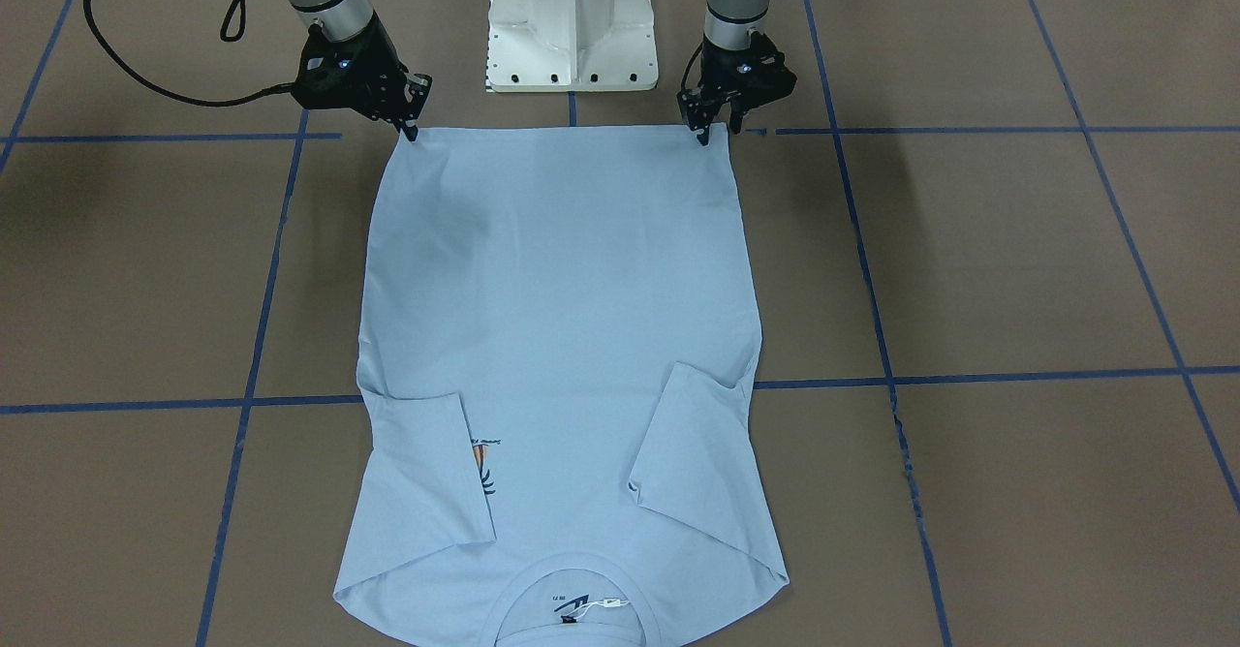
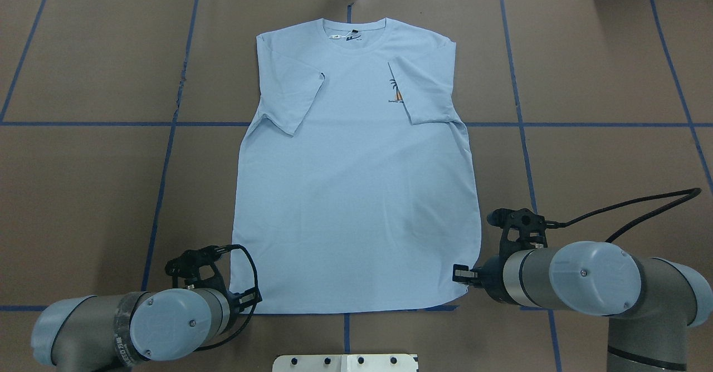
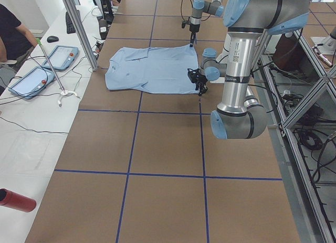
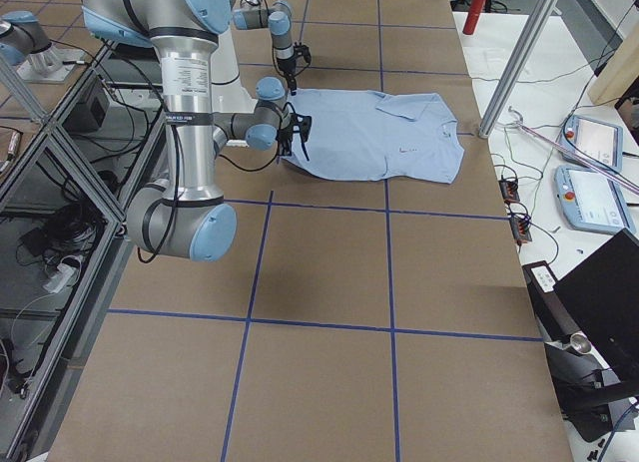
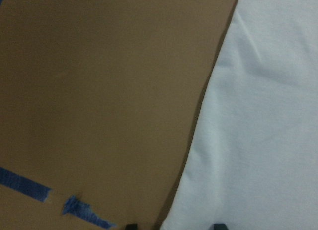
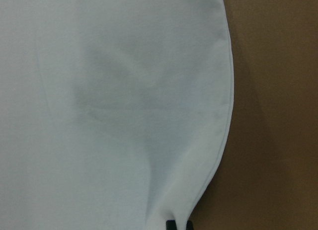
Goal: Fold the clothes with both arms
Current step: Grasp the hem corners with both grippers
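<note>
The light blue T-shirt point(image 1: 562, 318) lies flat on the brown table, its collar far from the robot and both sleeves folded inward; one sleeve half covers the palm-tree print point(image 2: 395, 91). My left gripper point(image 1: 715, 132) stands at one hem corner, open, and in the left wrist view its fingertips point(image 5: 130, 225) straddle the shirt's edge point(image 5: 198, 140). At the other hem corner my right gripper point(image 1: 411, 130) is shut on the hem. In the right wrist view its tips point(image 6: 171, 224) sit close together on the cloth point(image 6: 114, 115), which creases toward them.
The white pedestal base point(image 1: 572, 37) stands between the arms, just behind the hem. Blue tape lines point(image 1: 969, 376) grid the table. Tablets point(image 3: 31, 80) and a seated person point(image 3: 10, 33) are on a side bench beyond the collar end, where a metal post point(image 3: 79, 28) rises.
</note>
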{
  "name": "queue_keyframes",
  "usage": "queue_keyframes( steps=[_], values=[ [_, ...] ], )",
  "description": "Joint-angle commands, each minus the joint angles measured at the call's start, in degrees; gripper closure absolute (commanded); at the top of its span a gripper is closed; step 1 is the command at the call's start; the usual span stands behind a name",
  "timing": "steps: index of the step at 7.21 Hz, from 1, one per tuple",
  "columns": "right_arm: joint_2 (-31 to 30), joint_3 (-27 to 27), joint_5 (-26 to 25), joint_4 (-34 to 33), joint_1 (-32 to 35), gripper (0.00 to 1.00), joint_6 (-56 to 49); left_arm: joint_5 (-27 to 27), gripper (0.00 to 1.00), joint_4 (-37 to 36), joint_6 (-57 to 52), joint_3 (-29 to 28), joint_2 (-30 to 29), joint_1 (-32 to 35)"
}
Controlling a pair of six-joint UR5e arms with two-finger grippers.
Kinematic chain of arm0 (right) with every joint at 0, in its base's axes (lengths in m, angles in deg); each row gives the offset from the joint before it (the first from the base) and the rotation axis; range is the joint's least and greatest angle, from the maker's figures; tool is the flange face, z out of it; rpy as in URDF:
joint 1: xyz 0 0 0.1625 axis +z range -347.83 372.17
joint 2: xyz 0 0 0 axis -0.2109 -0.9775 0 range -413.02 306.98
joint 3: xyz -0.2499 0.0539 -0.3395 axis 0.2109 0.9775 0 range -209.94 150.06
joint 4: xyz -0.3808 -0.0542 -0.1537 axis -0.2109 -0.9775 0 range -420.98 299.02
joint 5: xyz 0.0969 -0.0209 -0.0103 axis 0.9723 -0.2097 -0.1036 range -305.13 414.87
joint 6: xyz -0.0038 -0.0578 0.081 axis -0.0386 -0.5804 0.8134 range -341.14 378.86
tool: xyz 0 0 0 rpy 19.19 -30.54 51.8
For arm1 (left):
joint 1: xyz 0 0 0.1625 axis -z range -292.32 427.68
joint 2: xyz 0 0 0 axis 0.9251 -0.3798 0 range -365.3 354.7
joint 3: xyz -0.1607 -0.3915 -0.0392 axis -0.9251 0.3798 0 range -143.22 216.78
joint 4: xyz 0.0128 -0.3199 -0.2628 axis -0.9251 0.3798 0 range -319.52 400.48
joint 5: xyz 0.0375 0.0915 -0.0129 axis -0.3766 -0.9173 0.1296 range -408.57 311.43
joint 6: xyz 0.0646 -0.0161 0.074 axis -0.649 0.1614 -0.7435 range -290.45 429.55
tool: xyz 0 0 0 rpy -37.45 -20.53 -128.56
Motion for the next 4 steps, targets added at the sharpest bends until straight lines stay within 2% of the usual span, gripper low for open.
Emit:
queue_keyframes(
  steps=[1,4],
  values=[
    [-0.1,0.0,0.0,0.0,0.1,1.00,-0.1,0.1,0.74,-0.1,0.0,0.1,-0.2,0.0],
    [-0.2,0.1,0.1,-0.1,0.2,1.00,-0.2,0.1,0.85,-0.1,0.0,0.3,-0.3,0.4]
  ],
)
